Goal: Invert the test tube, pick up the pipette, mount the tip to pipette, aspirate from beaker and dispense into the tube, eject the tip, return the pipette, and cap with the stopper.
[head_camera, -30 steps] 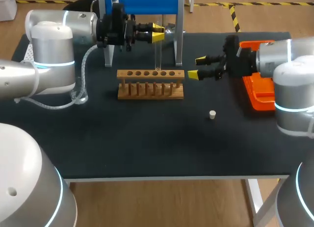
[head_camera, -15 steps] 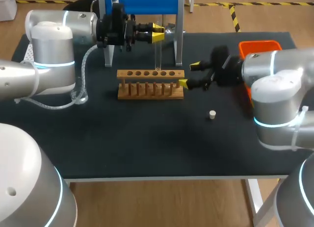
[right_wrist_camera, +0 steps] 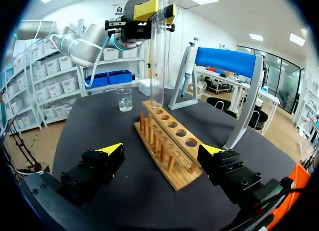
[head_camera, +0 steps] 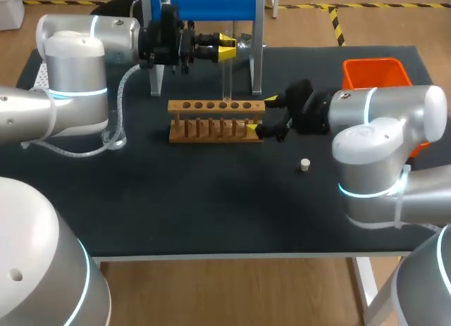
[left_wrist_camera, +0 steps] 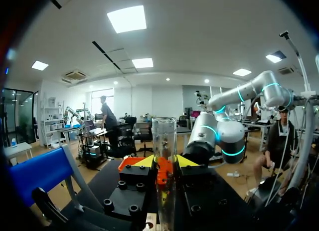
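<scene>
I am holding the test tube in my left gripper, its fingers pinched narrow on the glass near its upper part. The tube is hanging over the wooden rack on the bench, its lower end just above one of the holes toward the rack's right end. My right gripper is standing with its fingers wide at the rack's right end, gripping nothing.

I am judging the job to be in its first step: the tube is not yet seated in the rack, the pipette is hanging on its stand, the beaker is standing untouched beyond the rack, and the stopper is lying loose on the bench near my right arm. Tip, aspirating, dispensing, ejecting and capping are all waiting.

The tube's long axis is running vertical, rounded closed end pointing down at the rack, mouth pointing up.
</scene>
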`<control>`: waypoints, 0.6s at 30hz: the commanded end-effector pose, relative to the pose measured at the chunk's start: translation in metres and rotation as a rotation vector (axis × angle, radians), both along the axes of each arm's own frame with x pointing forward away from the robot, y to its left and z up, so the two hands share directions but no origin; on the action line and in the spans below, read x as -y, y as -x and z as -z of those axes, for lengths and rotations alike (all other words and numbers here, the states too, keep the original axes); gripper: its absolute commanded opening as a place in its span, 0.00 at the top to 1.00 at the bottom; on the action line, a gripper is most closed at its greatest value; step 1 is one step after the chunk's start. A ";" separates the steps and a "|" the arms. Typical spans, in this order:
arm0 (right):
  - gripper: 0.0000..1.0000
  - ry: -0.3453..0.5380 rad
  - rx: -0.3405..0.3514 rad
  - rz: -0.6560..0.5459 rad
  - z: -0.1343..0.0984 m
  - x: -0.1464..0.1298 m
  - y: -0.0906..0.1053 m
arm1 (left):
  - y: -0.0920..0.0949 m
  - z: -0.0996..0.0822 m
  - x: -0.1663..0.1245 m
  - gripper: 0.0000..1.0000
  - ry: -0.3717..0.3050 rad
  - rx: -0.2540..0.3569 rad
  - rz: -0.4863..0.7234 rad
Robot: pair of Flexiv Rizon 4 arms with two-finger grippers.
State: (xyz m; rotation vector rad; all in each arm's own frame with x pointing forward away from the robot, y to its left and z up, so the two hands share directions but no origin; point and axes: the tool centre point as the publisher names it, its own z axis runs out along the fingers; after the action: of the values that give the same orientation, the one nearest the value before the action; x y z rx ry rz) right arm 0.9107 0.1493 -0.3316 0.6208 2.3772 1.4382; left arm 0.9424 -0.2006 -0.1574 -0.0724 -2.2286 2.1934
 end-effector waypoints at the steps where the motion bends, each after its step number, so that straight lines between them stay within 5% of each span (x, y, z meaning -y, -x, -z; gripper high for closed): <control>1: 0.00 0.010 0.014 0.034 0.010 -0.010 -0.005 | -0.001 -0.001 0.000 1.00 -0.004 -0.001 0.003; 18: 0.00 0.035 0.031 0.065 0.022 -0.017 -0.015 | -0.001 -0.001 0.000 1.00 -0.004 -0.001 0.003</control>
State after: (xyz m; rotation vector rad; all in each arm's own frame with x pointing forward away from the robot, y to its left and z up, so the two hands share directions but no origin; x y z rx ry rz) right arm 0.9247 0.1614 -0.3507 0.6525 2.3373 1.3716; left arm 0.9424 -0.2007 -0.1574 -0.0725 -2.2285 2.1937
